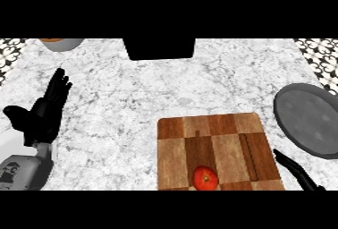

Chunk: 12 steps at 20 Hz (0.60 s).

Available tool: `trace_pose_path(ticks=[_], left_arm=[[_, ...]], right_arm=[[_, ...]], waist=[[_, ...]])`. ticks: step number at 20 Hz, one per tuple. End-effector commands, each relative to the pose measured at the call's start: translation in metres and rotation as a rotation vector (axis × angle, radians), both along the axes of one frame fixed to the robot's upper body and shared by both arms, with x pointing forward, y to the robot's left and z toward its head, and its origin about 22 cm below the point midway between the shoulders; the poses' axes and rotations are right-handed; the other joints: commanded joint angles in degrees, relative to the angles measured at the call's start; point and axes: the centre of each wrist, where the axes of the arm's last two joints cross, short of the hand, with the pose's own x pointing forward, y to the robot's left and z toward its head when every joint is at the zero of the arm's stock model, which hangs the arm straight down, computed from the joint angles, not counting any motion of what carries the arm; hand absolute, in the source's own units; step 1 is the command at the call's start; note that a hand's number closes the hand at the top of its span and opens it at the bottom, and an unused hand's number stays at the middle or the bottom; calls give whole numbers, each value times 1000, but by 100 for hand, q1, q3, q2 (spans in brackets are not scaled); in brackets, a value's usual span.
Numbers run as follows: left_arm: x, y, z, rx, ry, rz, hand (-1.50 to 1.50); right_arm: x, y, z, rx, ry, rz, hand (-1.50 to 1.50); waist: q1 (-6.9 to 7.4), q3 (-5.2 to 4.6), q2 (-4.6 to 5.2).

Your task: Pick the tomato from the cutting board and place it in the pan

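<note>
A red tomato lies on the wooden cutting board, near the board's front edge. The grey pan sits to the right of the board, partly cut off by the view's edge. Only straight black fingers of my right hand show at the lower right, just off the board's right edge and apart from the tomato. My left hand rests open at the far left, fingers pointing up, far from the board.
A black box-like object stands at the back centre of the marble counter. A grey bowl-like container sits at the back left. Patterned tiles show at both top corners.
</note>
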Motion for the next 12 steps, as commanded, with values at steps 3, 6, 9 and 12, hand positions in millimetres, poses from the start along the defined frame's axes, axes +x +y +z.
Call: trace_pose_path(ticks=[3,6,9,12], left_arm=[[1,9,10,7,-25,3,0],[-4,-7,1,-11,-4,-10,0],[16,-2,13,13,-23,9,0],[3,-17,7,4,-23,-41,0]], right_arm=[[-34,-17,72,-257,101,52,-150],[-40,-18,101,-363,183,62,-150],[-42,0,152,-376,184,67,-150],[-36,13,175,-401,186,-2,-150]], waist=[[77,-27,30],[143,-18,47],[98,-19,70],[289,-5,75]])
